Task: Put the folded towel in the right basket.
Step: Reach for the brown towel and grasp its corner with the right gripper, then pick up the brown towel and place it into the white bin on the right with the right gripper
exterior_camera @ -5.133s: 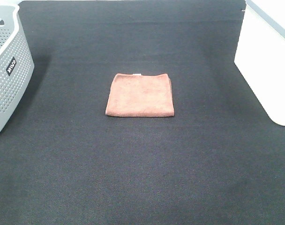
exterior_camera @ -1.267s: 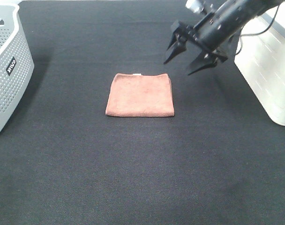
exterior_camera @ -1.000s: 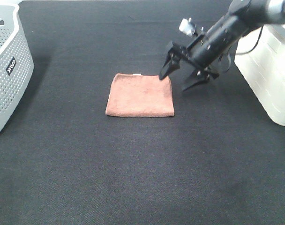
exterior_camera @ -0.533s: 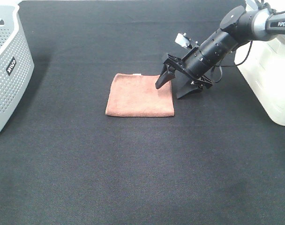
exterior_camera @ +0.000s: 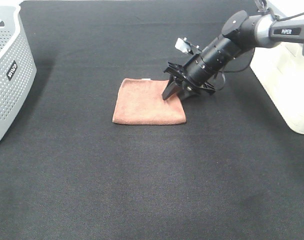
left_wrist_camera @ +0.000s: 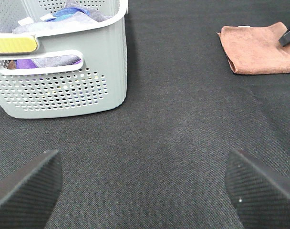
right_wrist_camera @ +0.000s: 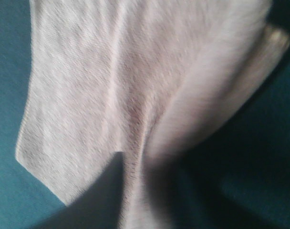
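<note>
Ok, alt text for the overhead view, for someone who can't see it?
The right gripper, jaws closing, sits on the right edge of a folded brown towel on a black mat. A grey basket stands far left, a white basket far right.

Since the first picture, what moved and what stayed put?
The right gripper swung in from the far right and dropped onto the right edge of the towel, jaws closing on it. The towel, grey basket and white basket stayed put.

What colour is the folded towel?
Reddish brown, like terracotta; the folded towel shows best in the exterior high view.
</note>
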